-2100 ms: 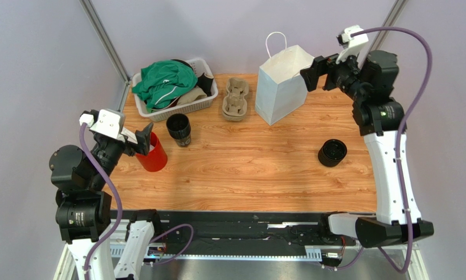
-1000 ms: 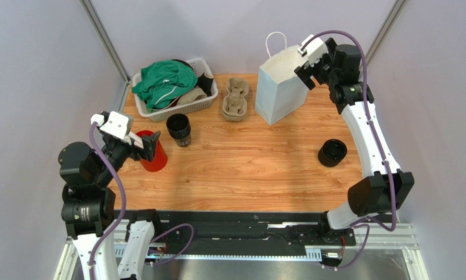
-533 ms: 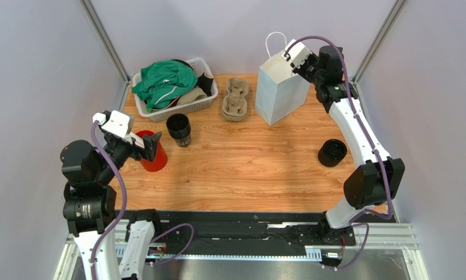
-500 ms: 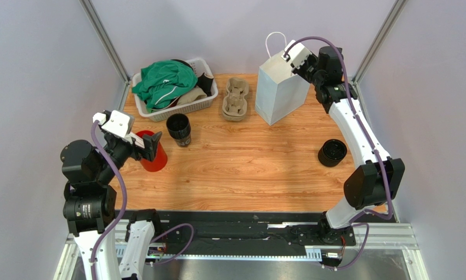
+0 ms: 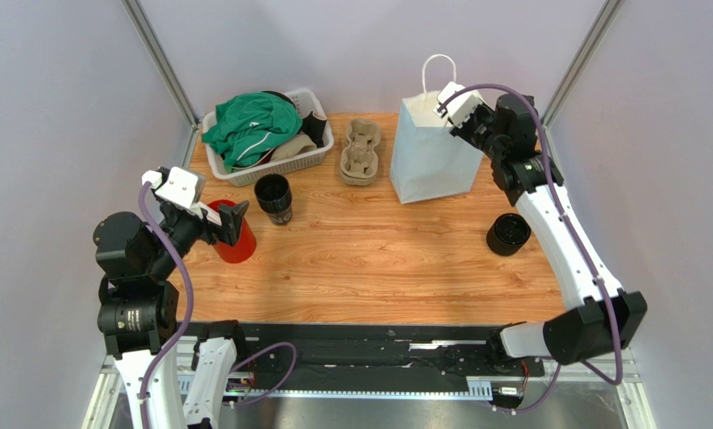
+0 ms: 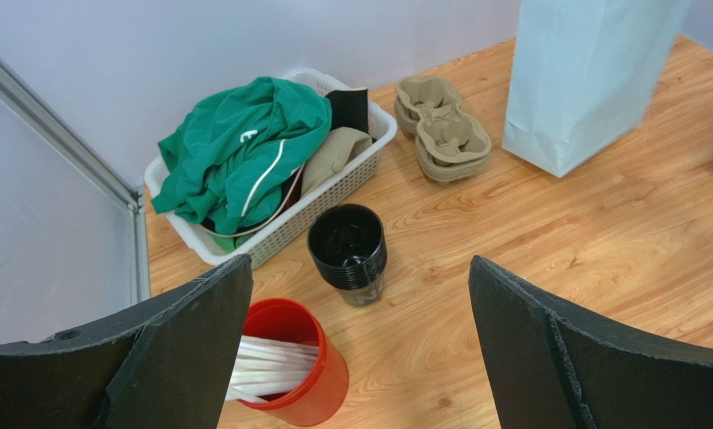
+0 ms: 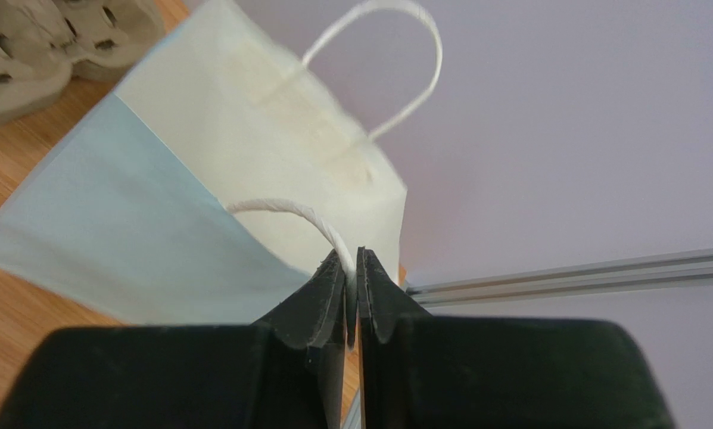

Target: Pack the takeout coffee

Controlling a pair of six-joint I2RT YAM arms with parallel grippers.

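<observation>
Since a second ago the right pincer (image 7: 352, 261) has gone from wide to pinched together on the near white twisted-cord handle (image 7: 284, 208) of the tall white paper carrier bag (image 5: 431, 159). The bag has swung round to stand squarer on its base, a little further right. The far handle (image 5: 438, 64) loops free above the bag's mouth. From the right wrist, the pincer's own black body blocks the lower part of the view, but the inside of the bag's back wall can be seen.

Near the right arm lies a short squat black round piece (image 5: 509, 233), well apart from the bag; in the left wrist view it is cut off at the right edge.

On the other side, the left pincer (image 5: 232, 222) hangs with its fingers spread wide and holding nothing, high above the table and well clear of a red round cup (image 5: 240, 247). Its dark fingers cover both lower corners of the left wrist view and part of the white straws (image 6: 270, 366) in that cup.

The black paper coffee cup (image 5: 273, 198) stands upright on the wooden table top (image 5: 378, 259), just beside the red cup and in front of the white plastic lattice basket (image 6: 382, 125). Its top reads as a dark round hollow with ridged bands below; how its lid sits is hard to make out.

A green garment (image 5: 248, 125) buries most of the basket's contents, and a small white mark on it is too small to read. Brown moulded-pulp cup trays (image 5: 360, 152) sit between basket and bag.
</observation>
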